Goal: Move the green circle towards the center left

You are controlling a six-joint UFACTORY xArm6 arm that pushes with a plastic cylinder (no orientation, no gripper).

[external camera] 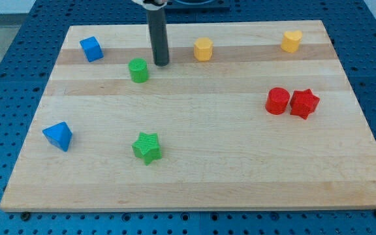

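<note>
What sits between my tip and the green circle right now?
Nothing. In the camera view my tip stands just to the upper right of the green circle, with only a thin strip of bare board between them; no other block intervenes.

My rod [158, 32] is cut off by the view's top edge; the worktop [207, 170] corners show whole.

Pale, smooth wooden board [194, 176] with visible grain; matt, ridged plastic-looking green circle [138, 70]; dark matt rod [158, 39]
</note>
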